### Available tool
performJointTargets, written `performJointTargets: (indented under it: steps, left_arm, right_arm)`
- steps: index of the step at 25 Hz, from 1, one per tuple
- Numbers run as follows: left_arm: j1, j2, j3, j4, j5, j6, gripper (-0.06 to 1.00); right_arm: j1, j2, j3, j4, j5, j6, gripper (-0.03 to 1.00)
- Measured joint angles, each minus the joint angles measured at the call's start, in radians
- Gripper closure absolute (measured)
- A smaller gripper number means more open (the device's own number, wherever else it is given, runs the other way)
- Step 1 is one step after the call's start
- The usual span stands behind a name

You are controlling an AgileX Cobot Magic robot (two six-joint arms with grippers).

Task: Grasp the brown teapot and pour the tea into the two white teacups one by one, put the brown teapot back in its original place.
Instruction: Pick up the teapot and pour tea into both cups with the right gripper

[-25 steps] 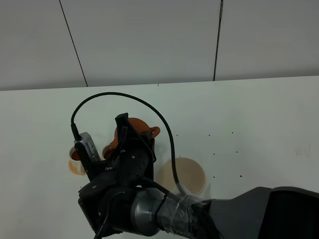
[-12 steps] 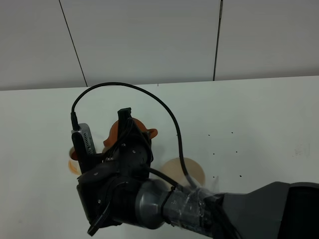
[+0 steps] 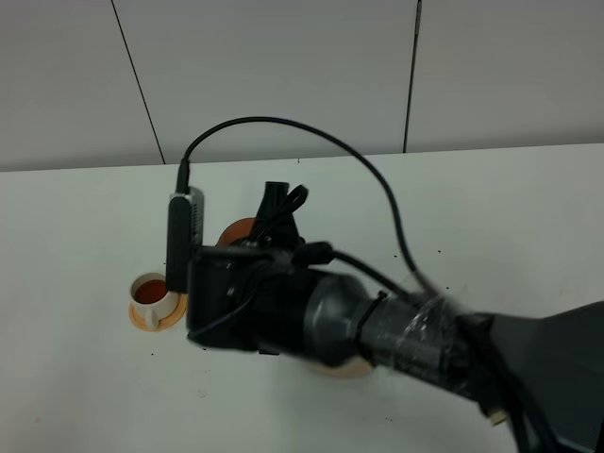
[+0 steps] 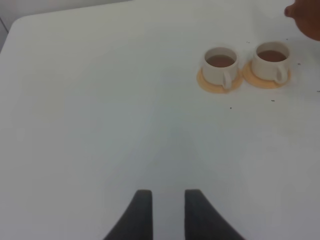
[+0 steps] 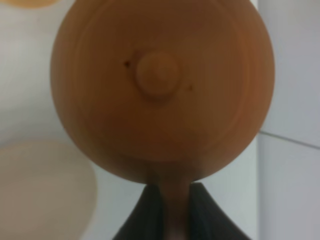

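Change since earlier: right arm [image 3: 377,330] has swung rightward and turned; one teacup, hidden before, now shows clear of it, and the beige coaster is mostly covered by the arm.

Exterior high – teapot: only a reddish-brown sliver of the brown teapot [image 3: 236,232] shows, just behind the wrist housing.
Exterior high – cup: near white teacup [image 3: 151,294] stands on its orange saucer [image 3: 142,318], beside the arm's camera, holding dark tea.
Exterior high – coaster: thin beige edge of the coaster [image 3: 344,370] peeks out under the forearm.
Exterior high – jaws: both grippers hidden; state cannot be told from this view.

Left wrist – cups: two white teacups [image 4: 220,65] [image 4: 272,61] sit side by side on orange saucers, well ahead of the left gripper [image 4: 164,210], both filled with brown tea.
Left wrist – jaws: spread, nothing between them, above bare white table [image 4: 100,125].

Right wrist – teapot: lid and knob fill the view directly ahead of the right gripper [image 5: 172,210].
Right wrist – jaws: pressed onto the teapot's handle [image 5: 172,200].
Right wrist – coaster: blurred, below and beside the teapot.
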Motion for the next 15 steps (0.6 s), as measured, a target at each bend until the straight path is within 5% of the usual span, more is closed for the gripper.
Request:
performJointTargets:
  steps: [15]
  left_arm:
    - [0.000, 0.000, 0.000, 0.000, 0.000, -0.003, 0.71]
  right_arm:
    - [-0.188, -0.035, -0.105, 0.630, 0.004, -0.368, 0.87]
